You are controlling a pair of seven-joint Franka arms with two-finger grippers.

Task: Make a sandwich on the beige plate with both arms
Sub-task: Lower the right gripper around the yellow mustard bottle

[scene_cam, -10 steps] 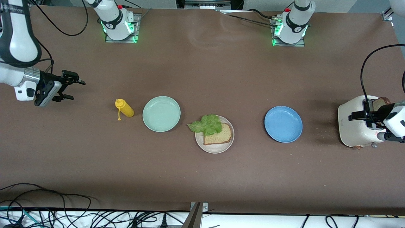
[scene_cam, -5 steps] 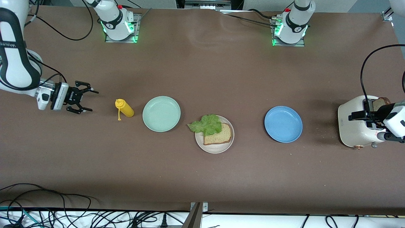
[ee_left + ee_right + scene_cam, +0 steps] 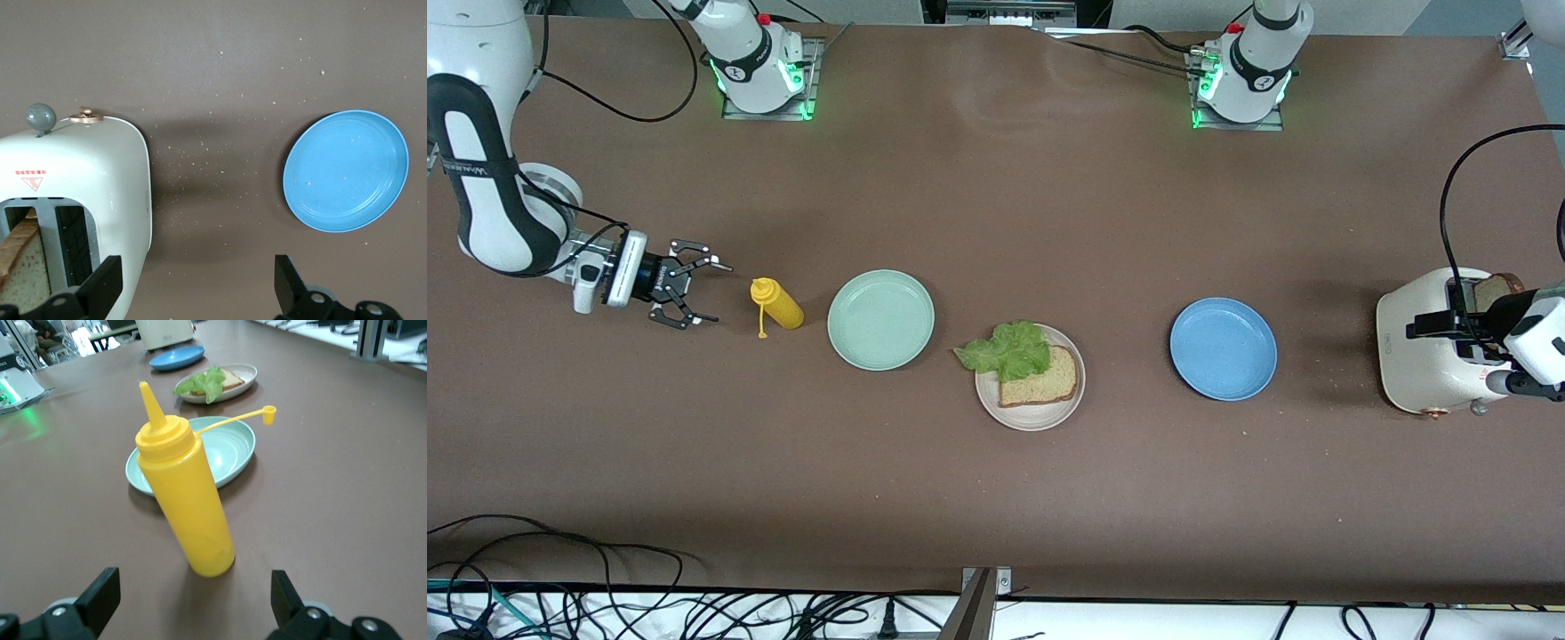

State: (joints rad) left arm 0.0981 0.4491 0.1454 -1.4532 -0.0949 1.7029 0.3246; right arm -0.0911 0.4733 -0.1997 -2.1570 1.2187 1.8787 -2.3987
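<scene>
The right hand (image 3: 701,294) is held low at the right arm's end of the table (image 3: 996,498), its fingers spread and empty. Just ahead of its fingertips a yellow squeeze bottle (image 3: 777,305) is seen standing upright, untouched, its cap (image 3: 269,413) hanging open on a thin strap. Next past the bottle from that hand a mint-green plate (image 3: 880,319) is set, bare. The beige plate (image 3: 1031,412) follows, holding one slice of bread (image 3: 1040,380) with a ruffled lettuce leaf (image 3: 1009,349) laid over the slice's edge and spilling past the plate's rim toward the green plate. A blue plate (image 3: 1223,348) lies between the beige plate and the left hand (image 3: 197,293). That hand is held over a white toaster (image 3: 1427,356) at the left arm's end, fingers spread wide and gripping nothing. A second slice (image 3: 23,267) is seen standing in one toaster slot.
</scene>
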